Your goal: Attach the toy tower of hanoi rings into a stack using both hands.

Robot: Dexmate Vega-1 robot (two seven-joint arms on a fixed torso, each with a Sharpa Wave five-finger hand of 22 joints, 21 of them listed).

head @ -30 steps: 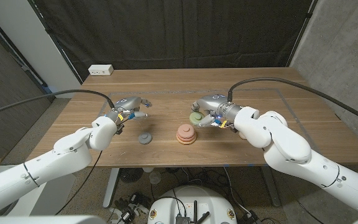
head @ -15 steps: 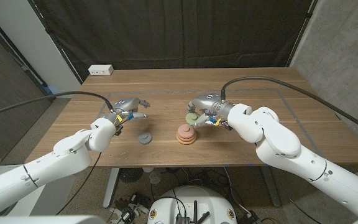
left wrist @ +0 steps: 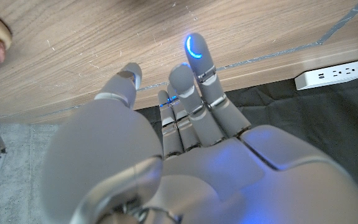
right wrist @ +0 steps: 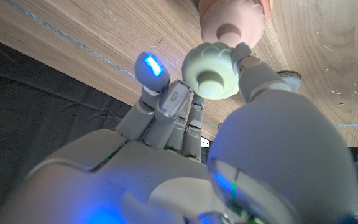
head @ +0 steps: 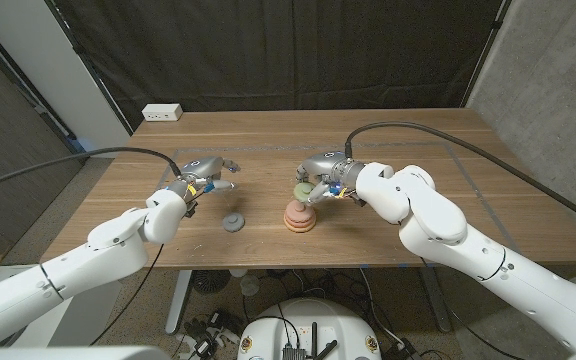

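1. Green ring [head: 302, 189]: small, pale green, with a scalloped rim and a raised hub at its centre. It is pinched in the right hand [head: 326, 177] just above the stack [head: 300, 215]. The right wrist view shows the thumb on one side of the rim and fingertips [right wrist: 174, 94] on the other.
2. Handling judgement: it looks like a rigid, light toy part, wood or plastic, and unlikely to deform or break. The smooth painted surface may slip in a light pinch. The rim is the sensible place to hold it, since that leaves the hub and underside free to seat.
3. Stack: pink and orange rings, widest at the bottom, stand near the table's front edge. The top piece shows a round knob [right wrist: 231, 32] that appears to be the mating point. The green ring is held just above it and is not yet seated.
4. Grey ring [head: 233, 221]: lies alone on the table [head: 418, 130], left of the stack and well apart from it. It is probably the same stiff, light build and is best taken by its rim.
5. Left hand [head: 206, 172]: hovers behind the grey ring with its fingers apart, holding nothing.
6. A white power strip [head: 162, 113] lies at the table's far left corner.
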